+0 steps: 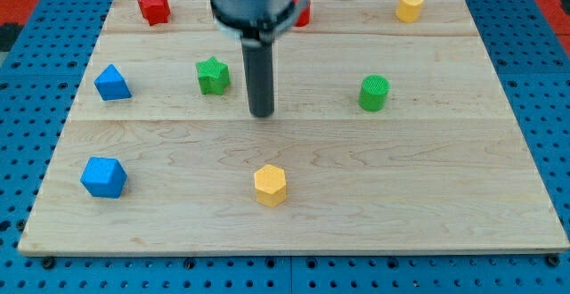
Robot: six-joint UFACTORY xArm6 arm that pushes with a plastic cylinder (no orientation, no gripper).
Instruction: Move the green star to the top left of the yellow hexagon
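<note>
In the camera view, a light wooden board (294,232) lies on a blue perforated surface (27,80), and I take the yellow hexagon (270,185) as the landmark for all places. It sits low on the board, a little left of the middle.

The green star (213,75) stands well above the yellow hexagon and to its left, in the upper half of the board. My tip (261,113) is above the yellow hexagon, almost straight up from it, and just to the right of the green star, a little lower than it. A narrow strip of bare wood shows between the tip and the star, so they are apart, not touching. The arm has no pincer, only the dark rod, so there is nothing spread or pressed together to report.

A green cylinder (375,93) is up and to the right of the yellow hexagon. A yellow heart (410,7) is far up and to the right, near the board's top edge. A blue block (104,177) lies far to the left of the hexagon at almost the same height, and a blue triangle-like block (112,83) is up and far left. A red block (154,8) is at the top left, and another red block (303,13) is partly hidden behind the arm's body, so I cannot tell its shape.
</note>
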